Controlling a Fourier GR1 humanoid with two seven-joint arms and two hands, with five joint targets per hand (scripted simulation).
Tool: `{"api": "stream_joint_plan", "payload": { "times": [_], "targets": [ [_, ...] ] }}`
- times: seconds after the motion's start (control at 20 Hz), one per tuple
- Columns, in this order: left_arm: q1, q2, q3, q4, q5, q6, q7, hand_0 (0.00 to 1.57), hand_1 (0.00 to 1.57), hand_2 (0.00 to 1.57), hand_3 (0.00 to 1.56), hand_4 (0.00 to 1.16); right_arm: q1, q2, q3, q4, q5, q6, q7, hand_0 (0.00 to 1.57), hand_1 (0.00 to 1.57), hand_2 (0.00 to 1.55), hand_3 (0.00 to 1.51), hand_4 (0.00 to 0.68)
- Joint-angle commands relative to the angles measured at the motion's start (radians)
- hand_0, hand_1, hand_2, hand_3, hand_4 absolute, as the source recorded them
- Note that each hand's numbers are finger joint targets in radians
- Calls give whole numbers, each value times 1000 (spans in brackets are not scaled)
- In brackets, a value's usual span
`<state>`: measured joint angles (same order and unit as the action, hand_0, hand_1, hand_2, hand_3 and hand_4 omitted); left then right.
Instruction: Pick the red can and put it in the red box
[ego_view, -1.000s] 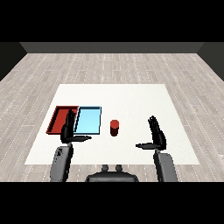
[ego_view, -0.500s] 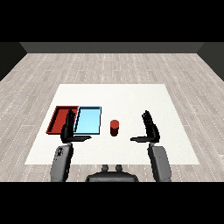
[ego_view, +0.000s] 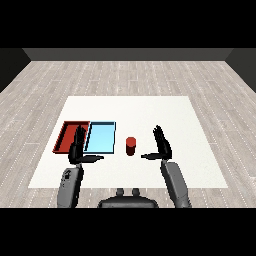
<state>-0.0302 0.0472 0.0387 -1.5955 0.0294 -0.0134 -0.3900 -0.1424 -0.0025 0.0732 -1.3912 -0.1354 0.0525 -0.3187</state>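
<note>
Reach step: your right hand (ego_view: 161, 144) is spread beside the small red cylindrical can (ego_view: 131, 145), not touching. Next, close round it.

Two trays lay side by side on the table (ego_view: 175, 115), one tray (ego_view: 67, 134) left of the other tray (ego_view: 102, 136). The can (ego_view: 131, 146) stood upright just right of them, between the left hand (ego_view: 77, 149) and right hand (ego_view: 161, 145).

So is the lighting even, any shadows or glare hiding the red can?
Head view: even, flat light, no glare; the red can stands plainly visible beside the light blue tray; the right hand does not cover it.
</note>
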Motion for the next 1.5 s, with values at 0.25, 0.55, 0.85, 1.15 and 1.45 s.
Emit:
{"api": "stream_joint_plan", "payload": {
  "times": [0.25,0.55,0.85,1.15,1.45],
  "targets": [
    [-64,15,51,132,32,-32,-80,0,0,0,0,0,-100,2,127,136,-64,-141,-52,0,0,0,0,0],
    [-6,14,33,-15,55,-33,30,0,0,0,0,0,-145,2,201,273,-163,-177,-164,0,0,0,0,0],
    [-8,21,39,-16,60,-44,23,0,0,0,0,0,-183,2,182,328,-170,-165,-174,0,0,0,0,0],
    [-75,35,67,61,80,-57,17,0,0,0,0,0,-195,2,309,408,-288,-249,-243,0,0,0,0,0],
    [27,33,49,-39,78,-72,11,0,0,0,0,0,-245,2,295,524,-307,-193,-322,0,0,0,0,0]
  ]
}}
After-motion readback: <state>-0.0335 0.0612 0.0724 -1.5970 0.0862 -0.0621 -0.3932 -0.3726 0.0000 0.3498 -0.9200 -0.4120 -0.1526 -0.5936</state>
